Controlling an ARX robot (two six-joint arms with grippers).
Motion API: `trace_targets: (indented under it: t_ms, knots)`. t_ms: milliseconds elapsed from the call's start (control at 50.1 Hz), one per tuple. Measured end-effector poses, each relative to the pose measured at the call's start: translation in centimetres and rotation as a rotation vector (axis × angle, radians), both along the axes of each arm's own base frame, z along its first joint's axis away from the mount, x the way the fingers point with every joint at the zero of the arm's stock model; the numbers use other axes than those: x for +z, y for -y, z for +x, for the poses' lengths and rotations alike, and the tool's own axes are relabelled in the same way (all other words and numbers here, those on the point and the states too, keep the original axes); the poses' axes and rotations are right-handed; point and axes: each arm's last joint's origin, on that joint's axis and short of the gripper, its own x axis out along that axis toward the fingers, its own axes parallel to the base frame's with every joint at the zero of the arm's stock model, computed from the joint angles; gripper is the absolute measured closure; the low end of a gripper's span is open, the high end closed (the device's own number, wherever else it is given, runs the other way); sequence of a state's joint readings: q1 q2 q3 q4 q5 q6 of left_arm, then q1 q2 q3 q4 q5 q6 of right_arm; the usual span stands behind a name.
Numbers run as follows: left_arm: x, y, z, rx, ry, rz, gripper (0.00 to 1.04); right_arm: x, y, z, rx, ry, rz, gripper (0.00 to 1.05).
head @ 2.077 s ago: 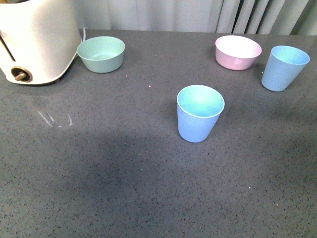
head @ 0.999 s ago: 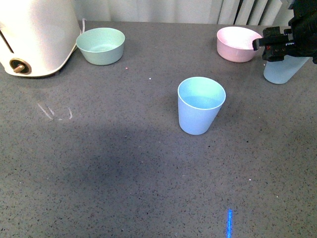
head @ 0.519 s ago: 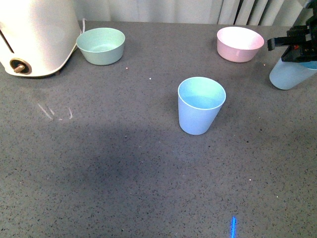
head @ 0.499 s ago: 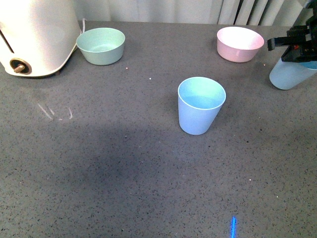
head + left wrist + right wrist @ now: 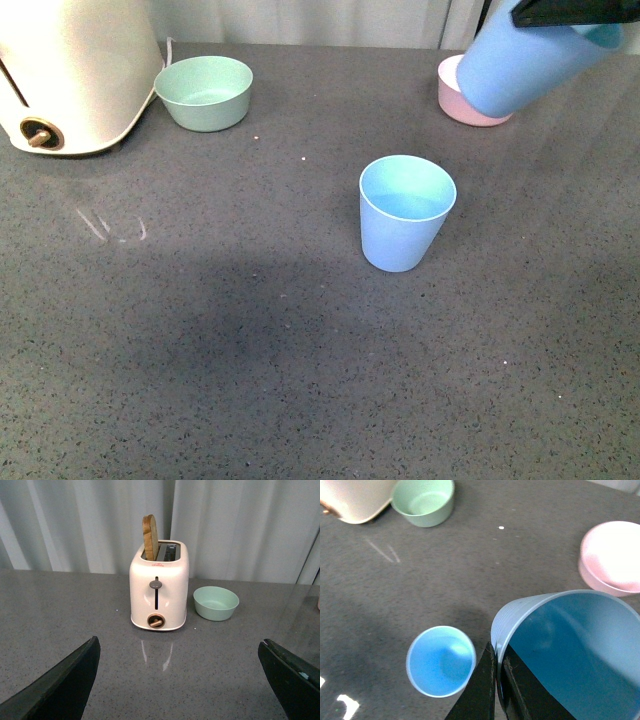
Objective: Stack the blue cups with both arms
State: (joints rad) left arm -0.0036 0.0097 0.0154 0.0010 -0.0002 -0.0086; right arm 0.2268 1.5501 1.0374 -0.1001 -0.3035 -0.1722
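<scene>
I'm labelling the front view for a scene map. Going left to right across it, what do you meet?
toaster → mint-green bowl → standing blue cup → lifted blue cup. The pink bowl is partly hidden behind the lifted cup, so it is left out of the order.

Front: mounted high on the body, looks forward and down over grey tabletop (image 5: 200, 380), mid range. Left wrist: low, looks level across it at toaster (image 5: 159, 587) and curtain (image 5: 240, 525), well back. Right wrist: close above, looks steeply down past held blue cup (image 5: 570, 650). Shares mint bowl (image 5: 423, 502) with both; pink bowl (image 5: 610, 555), standing blue cup (image 5: 440, 661) with front.
</scene>
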Motion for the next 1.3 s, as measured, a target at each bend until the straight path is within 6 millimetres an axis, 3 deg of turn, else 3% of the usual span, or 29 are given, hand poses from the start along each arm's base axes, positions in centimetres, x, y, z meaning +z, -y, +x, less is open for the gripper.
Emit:
trace_targets:
  t_ms: [140,300,959,1298]
  knots:
    - [0.0,0.0,0.0,0.000,0.000,0.000,0.09,-0.2,-2.8,-1.4,0.088,-0.025,-0.011,1.03]
    - [0.0,0.0,0.0,0.000,0.000,0.000,0.09,-0.6,-4.4,-2.3,0.146,-0.047,-0.024,1.03]
    - [0.0,0.0,0.0,0.000,0.000,0.000,0.09,-4.2,-6.9,-1.6,0.163,-0.121,-0.100,1.03]
    - [0.0,0.0,0.0,0.000,0.000,0.000,0.09,-3.4,-6.0,-1.5,0.084,-0.017,-0.082,0.42]
